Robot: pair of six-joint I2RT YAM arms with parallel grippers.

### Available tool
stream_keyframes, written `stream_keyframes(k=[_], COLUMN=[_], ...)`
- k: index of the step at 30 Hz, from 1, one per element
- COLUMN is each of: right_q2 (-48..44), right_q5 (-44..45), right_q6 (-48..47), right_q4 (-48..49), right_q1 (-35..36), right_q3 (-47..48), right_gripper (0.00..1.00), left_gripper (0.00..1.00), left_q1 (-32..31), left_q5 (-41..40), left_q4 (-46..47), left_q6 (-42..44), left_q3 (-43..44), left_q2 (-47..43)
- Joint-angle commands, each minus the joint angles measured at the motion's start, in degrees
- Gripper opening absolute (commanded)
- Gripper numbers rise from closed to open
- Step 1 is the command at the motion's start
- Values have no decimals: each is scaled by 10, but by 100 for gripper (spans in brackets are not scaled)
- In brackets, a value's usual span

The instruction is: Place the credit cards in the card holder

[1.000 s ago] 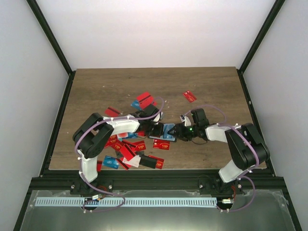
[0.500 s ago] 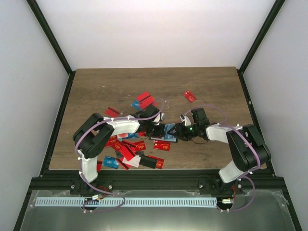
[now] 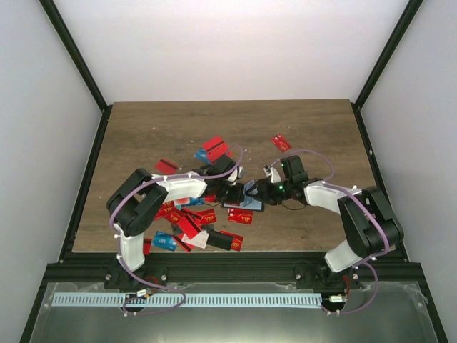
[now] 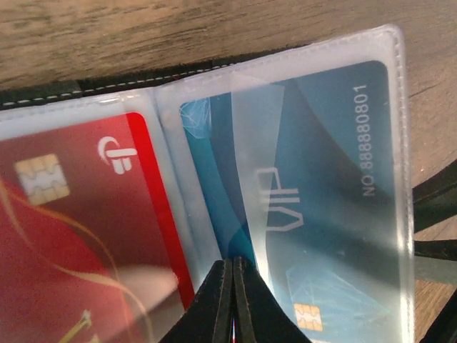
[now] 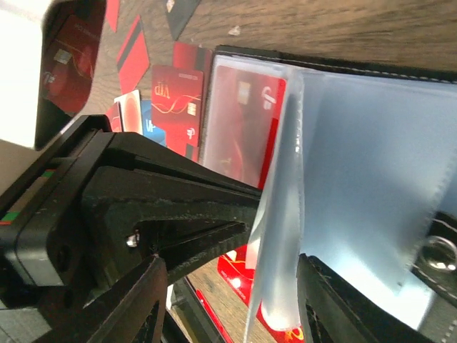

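Furthest left, most of the loose credit cards point(image 3: 191, 220) lie overlapping on the wooden table point(image 3: 157, 128) beside the left arm. They are thin, stiff and slick, and they lie flat, so each probably has to be tipped or slid by an edge before it can be pinched.

The left gripper point(image 4: 233, 268) has its jaws closed. Its tips press against the face of a clear leaf point(image 5: 278, 214) that stands up from the page. That leaf belongs to the card holder point(image 5: 371, 157), which lies open on the table between the two grippers. A red card point(image 4: 78, 236) sits in its left sleeve and a blue card point(image 4: 335, 214) in its right.

The sleeves look soft, glossy and floppy. A light pinch near a free edge should suit them, since a hard pull would likely crease the film or drag the light wallet.

The right gripper point(image 5: 232, 300) is half open, one finger either side of the raised leaf, touching nothing visible. Far right, a lone red card point(image 3: 281, 143) lies well apart.
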Motion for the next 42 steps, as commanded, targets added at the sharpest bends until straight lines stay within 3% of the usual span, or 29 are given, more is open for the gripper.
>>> stream_keyframes(k=[1, 11, 23, 27, 35, 42], right_q2=[-2, 55, 158, 129, 26, -41], right_q5=[4, 19, 18, 35, 114, 150], right_q6=[1, 20, 10, -5, -18, -12], right_q4=[-8, -5, -34, -55, -80, -79], right_q1=[18, 67, 118, 118, 123, 199], right_q3=[32, 94, 230, 229, 142, 77], right_gripper=[52, 52, 52, 52, 52, 53], left_gripper=[4, 4, 13, 19, 24, 29], left_q1=[7, 44, 93, 93, 75, 28], left_q5=[-19, -65, -113, -107, -106, -169], left_q4=[-5, -25, -92, -108, -138, -176], left_q6=[6, 23, 25, 3, -62, -136], left_q3=[-11, -78, -215, -266, -334, -355], left_q2=[-26, -95, -312, -386, -498, -528])
